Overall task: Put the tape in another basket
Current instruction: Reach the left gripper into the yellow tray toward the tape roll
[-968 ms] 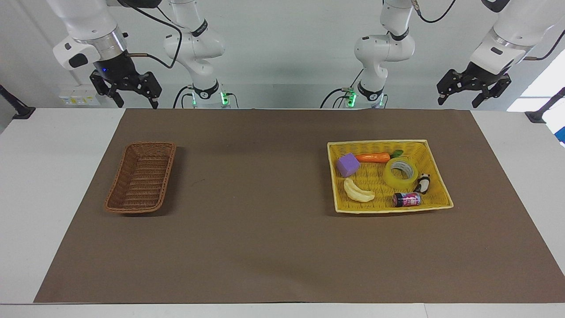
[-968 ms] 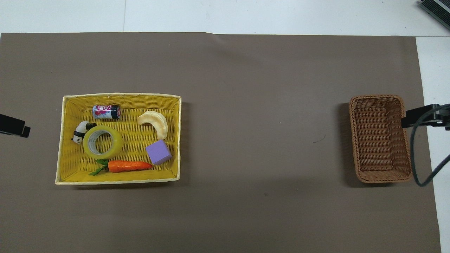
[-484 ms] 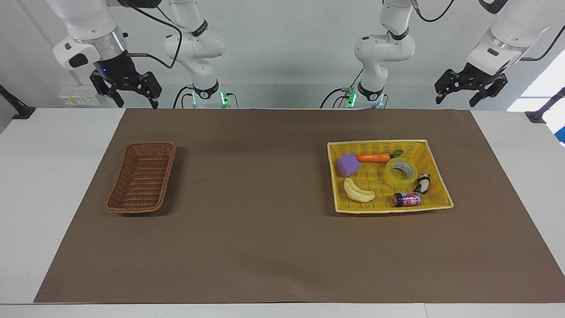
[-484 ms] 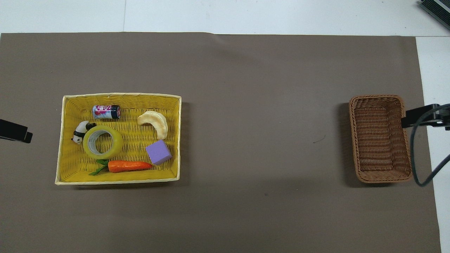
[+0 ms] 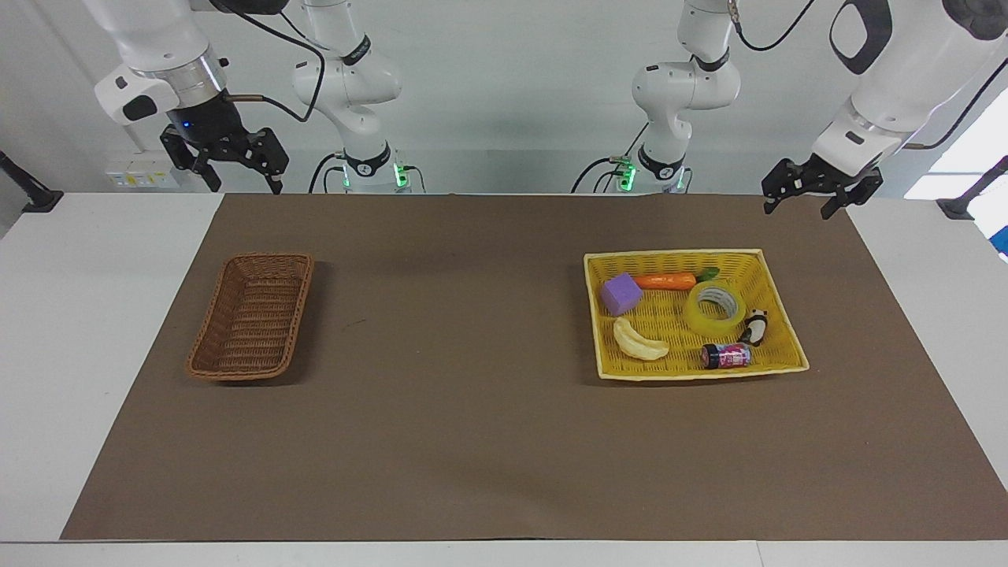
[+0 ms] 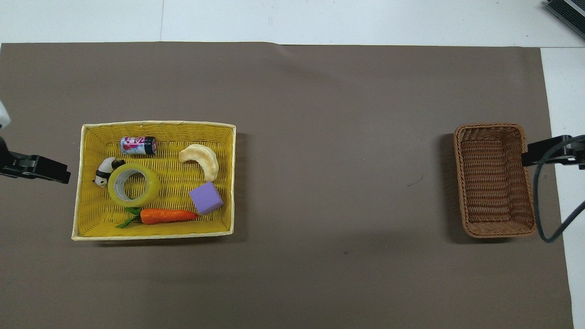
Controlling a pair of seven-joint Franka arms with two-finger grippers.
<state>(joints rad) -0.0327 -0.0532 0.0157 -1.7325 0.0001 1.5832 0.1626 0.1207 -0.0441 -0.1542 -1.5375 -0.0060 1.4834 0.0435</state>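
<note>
The tape, a wide yellow roll with a grey-white core, lies flat in the yellow rectangular tray among other items. The brown wicker basket stands empty at the right arm's end of the table. My left gripper is open and empty, raised over the mat beside the tray at the left arm's end. My right gripper is open and empty, raised over the table edge by the robots, beside the wicker basket; in the overhead view only part of it shows.
In the yellow tray also lie a purple cube, a carrot, a pale banana-shaped piece, a small can and a panda figure touching the tape. A brown mat covers the table.
My left gripper has come down and moved in toward the yellow tray. The right arm has not moved. Nothing on the table has moved.
</note>
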